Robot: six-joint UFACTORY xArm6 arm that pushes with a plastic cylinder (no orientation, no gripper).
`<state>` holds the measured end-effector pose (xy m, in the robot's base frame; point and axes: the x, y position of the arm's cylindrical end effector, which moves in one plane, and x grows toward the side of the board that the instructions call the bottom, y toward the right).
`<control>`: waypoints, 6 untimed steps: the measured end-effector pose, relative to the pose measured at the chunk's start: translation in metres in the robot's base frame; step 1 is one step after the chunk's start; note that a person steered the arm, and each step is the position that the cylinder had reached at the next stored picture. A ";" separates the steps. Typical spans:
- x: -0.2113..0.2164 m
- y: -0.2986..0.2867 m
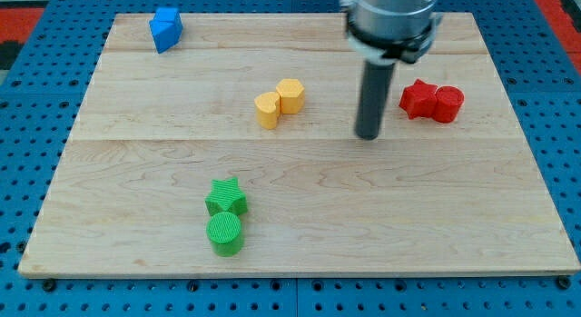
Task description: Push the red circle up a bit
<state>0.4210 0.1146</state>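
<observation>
Red circle [448, 104] touches red star [417, 98]; my tip [368, 135], no pincer, left of both.

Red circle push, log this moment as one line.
my tip: left of red circle block, apart | red star block: touching circle's left | push: not begun

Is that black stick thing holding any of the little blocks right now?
No, nothing is held. My tip rests on the bare board, apart from the red circle to the view's right and touching no block.
</observation>
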 end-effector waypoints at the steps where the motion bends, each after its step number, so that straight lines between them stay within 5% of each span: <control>1: -0.014 0.056; 5: -0.031 0.125; 6: -0.004 0.154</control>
